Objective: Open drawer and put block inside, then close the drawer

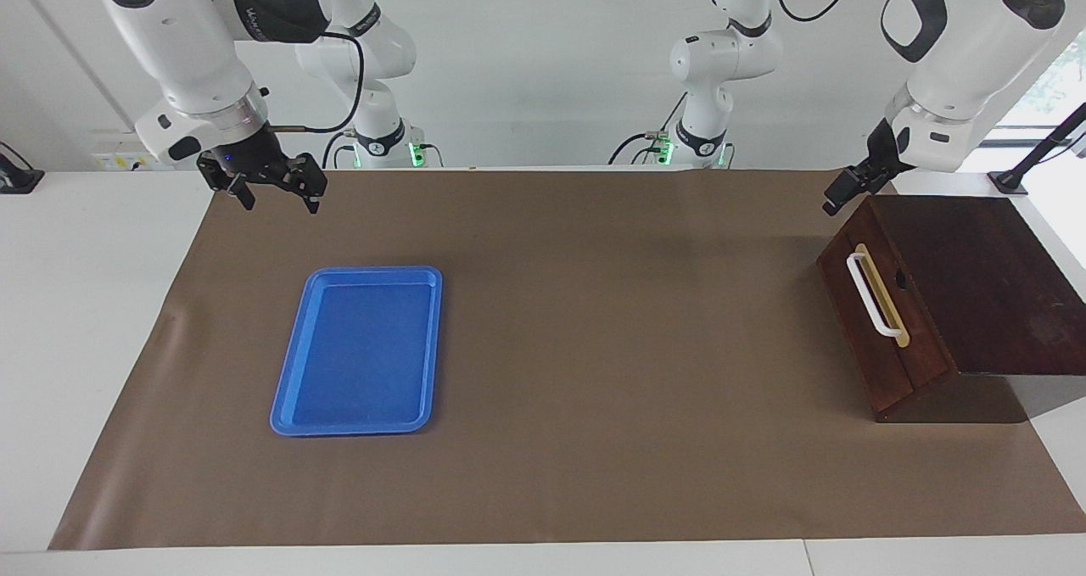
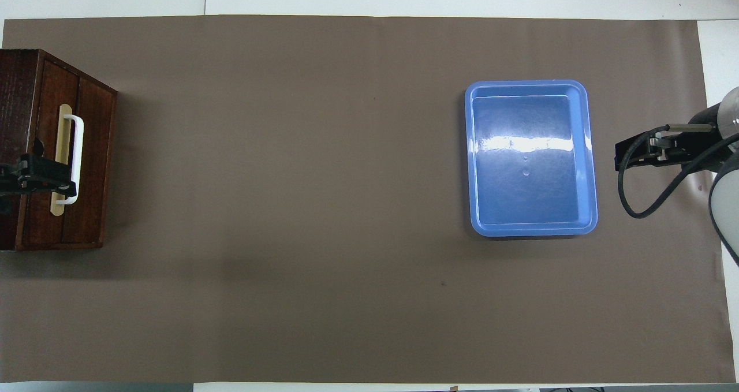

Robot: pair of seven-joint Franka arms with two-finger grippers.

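The wide shallow drawer (image 1: 882, 321) of the dark reddish-brown wooden box (image 1: 976, 288), with its white bar handle (image 1: 872, 296) on a tan strip, sits shut at the left arm's end of the brown paper mat (image 1: 594, 347). The left gripper (image 1: 836, 196), jaws released, hangs over the box's edge at the drawer's twelve o'clock in the facing view. The flat blue plastic tray (image 1: 293, 372) holds nothing. The right gripper (image 1: 276, 192), jaws released and holding nothing, hangs over the mat at the tray's eleven o'clock in that view.
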